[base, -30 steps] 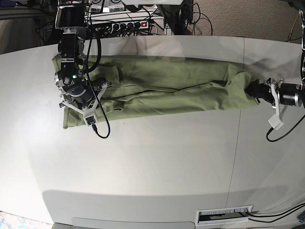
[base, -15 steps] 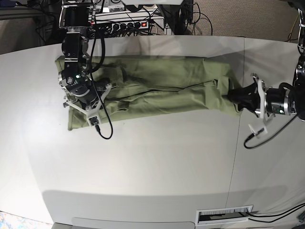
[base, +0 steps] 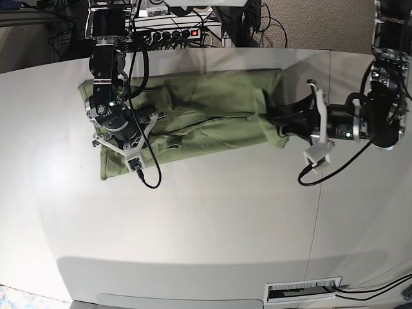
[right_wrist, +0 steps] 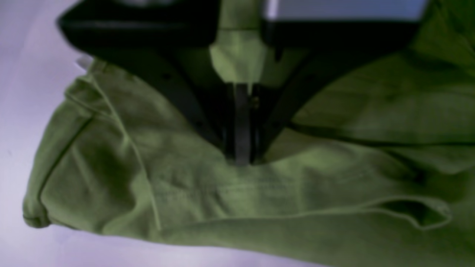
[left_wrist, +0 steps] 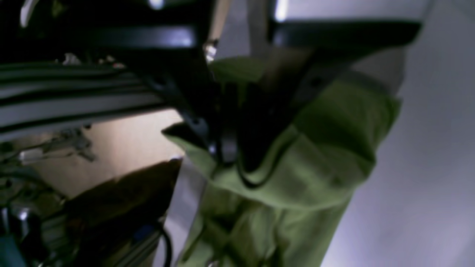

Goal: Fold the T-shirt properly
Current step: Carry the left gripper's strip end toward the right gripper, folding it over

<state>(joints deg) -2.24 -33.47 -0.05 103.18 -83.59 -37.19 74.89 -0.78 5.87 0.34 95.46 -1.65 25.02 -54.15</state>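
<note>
Holding opposite ends of the shirt (base: 206, 112), the two arms have it as a shortened band, its left-arm end lifted in toward the middle, across the far half of the table (base: 193, 219), just in front of the clutter of cables and a power strip (base: 174, 32) at the back edge. The right gripper (right_wrist: 241, 155) is pinched fully closed on the cloth near one end; its wrist view shows the jaws meeting on a ridge of fabric beside a hemmed corner, and I take it that this end is pinned down as the anchor. The left gripper (left_wrist: 237, 148) is clamped narrowly on a bunched fold at the other end, with cloth draping off its jaws in the blurred wrist view. In the base view that end looks lifted and doubled toward the middle, so my guess is that this arm is carrying it over for a crosswise fold, and the grip sits at the edge so the layers travel together.

Counting: one shirt, two arms, two grippers, each closed on cloth, one table. The band is already lengthwise-folded, judging by its narrow shape, with wrinkles along the middle.
</note>
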